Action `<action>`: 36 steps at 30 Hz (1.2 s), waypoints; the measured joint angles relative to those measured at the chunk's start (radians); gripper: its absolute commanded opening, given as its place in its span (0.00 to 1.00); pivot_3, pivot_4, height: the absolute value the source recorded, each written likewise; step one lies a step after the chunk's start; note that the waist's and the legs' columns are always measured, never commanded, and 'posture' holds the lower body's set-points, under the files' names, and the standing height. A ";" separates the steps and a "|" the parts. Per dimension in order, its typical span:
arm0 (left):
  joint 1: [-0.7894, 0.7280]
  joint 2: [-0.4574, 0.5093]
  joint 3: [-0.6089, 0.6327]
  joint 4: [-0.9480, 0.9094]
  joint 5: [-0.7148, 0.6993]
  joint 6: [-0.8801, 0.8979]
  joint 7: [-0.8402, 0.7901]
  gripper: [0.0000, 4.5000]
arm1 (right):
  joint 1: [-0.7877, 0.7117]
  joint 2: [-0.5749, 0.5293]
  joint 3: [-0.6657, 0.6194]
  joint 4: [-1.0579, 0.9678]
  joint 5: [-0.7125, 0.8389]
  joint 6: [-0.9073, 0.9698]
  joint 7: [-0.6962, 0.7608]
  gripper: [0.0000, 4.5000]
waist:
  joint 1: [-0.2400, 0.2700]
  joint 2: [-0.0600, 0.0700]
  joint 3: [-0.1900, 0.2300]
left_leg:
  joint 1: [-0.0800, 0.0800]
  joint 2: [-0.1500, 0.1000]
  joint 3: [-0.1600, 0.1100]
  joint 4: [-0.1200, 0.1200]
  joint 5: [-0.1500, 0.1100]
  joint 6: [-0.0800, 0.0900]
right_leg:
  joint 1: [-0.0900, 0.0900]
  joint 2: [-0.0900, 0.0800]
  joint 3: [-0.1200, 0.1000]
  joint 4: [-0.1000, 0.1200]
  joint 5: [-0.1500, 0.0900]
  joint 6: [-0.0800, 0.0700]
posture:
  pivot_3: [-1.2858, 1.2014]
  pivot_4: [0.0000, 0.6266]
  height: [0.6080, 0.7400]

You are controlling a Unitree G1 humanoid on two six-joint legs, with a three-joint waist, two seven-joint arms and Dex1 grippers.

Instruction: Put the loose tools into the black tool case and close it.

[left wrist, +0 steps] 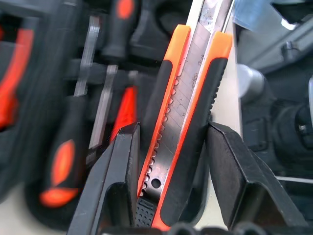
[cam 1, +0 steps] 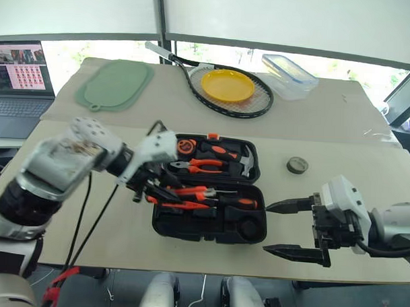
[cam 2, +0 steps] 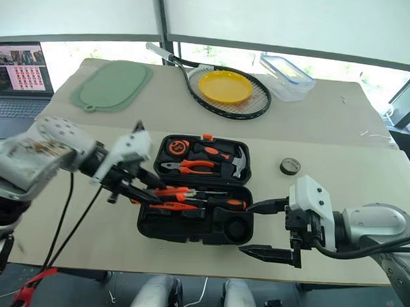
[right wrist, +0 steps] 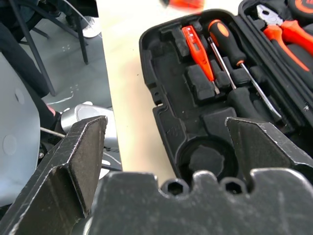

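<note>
A black tool case (cam 1: 209,218) lies open on a paper-covered table (cam 1: 366,166), its lid flat behind the base. The lid's recesses hold orange-handled pliers (cam 1: 203,165), a small hammer (cam 1: 245,161) and a round orange-and-black tool, perhaps a tape measure (cam 1: 184,147). The base holds a slim orange tester pen (right wrist: 197,46) and two screwdrivers (right wrist: 230,46) side by side; the round recess (right wrist: 208,159) at its right end is bare.

The left gripper (left wrist: 168,161) hangs over the base's left end, its two black fingers clamped on an orange-black utility knife (left wrist: 188,107), whose steel blade carrier shows between the orange rails. The right gripper (cam 1: 286,228) hovers just off the case's right edge, fingers spread wide, gripping nothing.

A small dark tape roll (cam 1: 297,165) sits on the table right of the lid. Farther back, a clear blue-rimmed box (cam 1: 290,74), a yellow plate (cam 1: 227,85) on a racket (cam 1: 194,69), and a green mat (cam 1: 118,84). No lettering is legible.
</note>
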 measured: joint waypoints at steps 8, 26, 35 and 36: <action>-0.056 -0.111 -0.141 0.023 0.026 0.097 0.122 0.35 | 0.013 0.001 -0.005 -0.020 0.000 0.000 -0.006 1.00 | 0.002 0.000 0.000 | 0.000 -0.004 -0.004 0.000 0.000 0.000 | 0.001 -0.001 0.001 0.000 0.000 0.001 | 0.52 0.24 0.99; -0.114 -0.200 -0.125 0.029 -0.129 0.393 0.267 0.35 | 0.036 0.023 -0.007 -0.027 -0.001 -0.002 -0.048 1.00 | 0.001 0.000 0.000 | -0.001 -0.005 -0.007 0.000 0.000 0.000 | 0.001 -0.002 0.000 0.000 -0.001 0.001 | 0.52 0.24 0.99; -0.075 -0.123 -0.194 0.005 -0.093 0.227 0.294 0.35 | 0.019 0.025 -0.003 -0.024 -0.007 -0.005 -0.051 1.00 | 0.006 0.000 0.000 | 0.000 -0.006 -0.007 -0.001 0.001 0.001 | 0.002 -0.002 0.001 0.000 -0.001 0.001 | 0.52 0.24 0.99; -0.074 -0.133 -0.184 0.011 -0.099 0.244 0.296 0.35 | 0.019 0.025 -0.002 -0.023 -0.010 -0.006 -0.051 1.00 | 0.006 0.000 0.000 | 0.000 -0.006 -0.007 0.000 0.001 0.001 | 0.002 -0.003 0.001 0.000 -0.001 0.001 | 0.52 0.24 0.99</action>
